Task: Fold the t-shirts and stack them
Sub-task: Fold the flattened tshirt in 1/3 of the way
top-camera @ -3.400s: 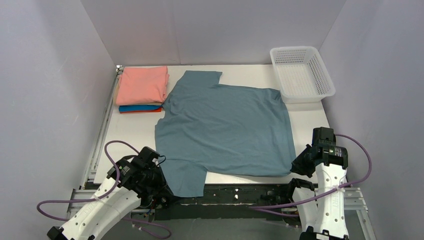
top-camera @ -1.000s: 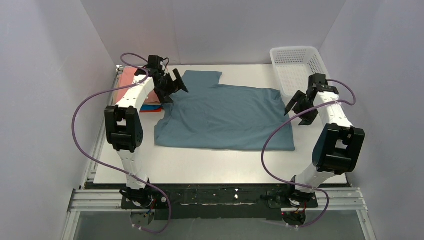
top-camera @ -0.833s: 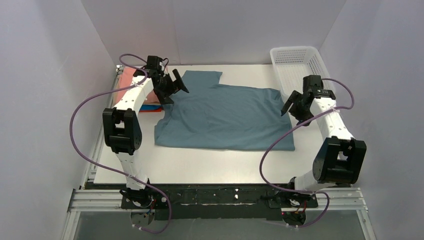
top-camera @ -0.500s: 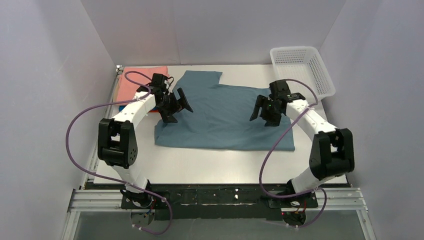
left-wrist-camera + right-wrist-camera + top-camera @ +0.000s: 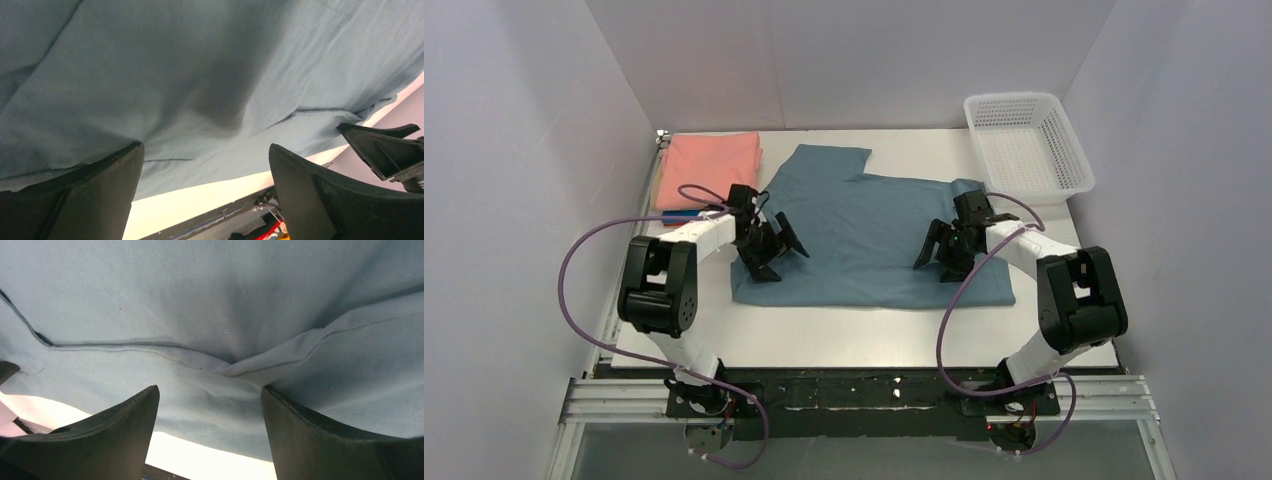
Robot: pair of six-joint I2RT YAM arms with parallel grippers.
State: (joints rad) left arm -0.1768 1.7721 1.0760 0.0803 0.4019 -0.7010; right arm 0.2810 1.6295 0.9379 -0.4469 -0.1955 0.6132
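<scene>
The dusty blue-grey t-shirt (image 5: 869,235) lies spread across the middle of the white table (image 5: 864,335), its near part folded over on top. My left gripper (image 5: 776,253) hangs open, low over the shirt's left side. The right gripper (image 5: 937,258) hangs open over its right side. In the left wrist view the left gripper (image 5: 205,147) has the shirt's near edge and bare table between its fingers. In the right wrist view the right gripper (image 5: 210,388) stands over a creased seam of the shirt (image 5: 210,305). A folded salmon-pink t-shirt (image 5: 707,168) tops the stack at the back left, with a blue edge (image 5: 682,214) beneath it.
A white mesh basket (image 5: 1027,145) stands at the back right corner. Grey walls close in three sides. The table's near edge ends at a dark rail (image 5: 864,390). The right arm's finger (image 5: 385,150) shows at the right of the left wrist view.
Both arms have come from the shirt's far corners toward the near middle of the cloth, jaws staying open. Earlier the shirt's near sleeve hung over the table's front edge; now it is folded in.
</scene>
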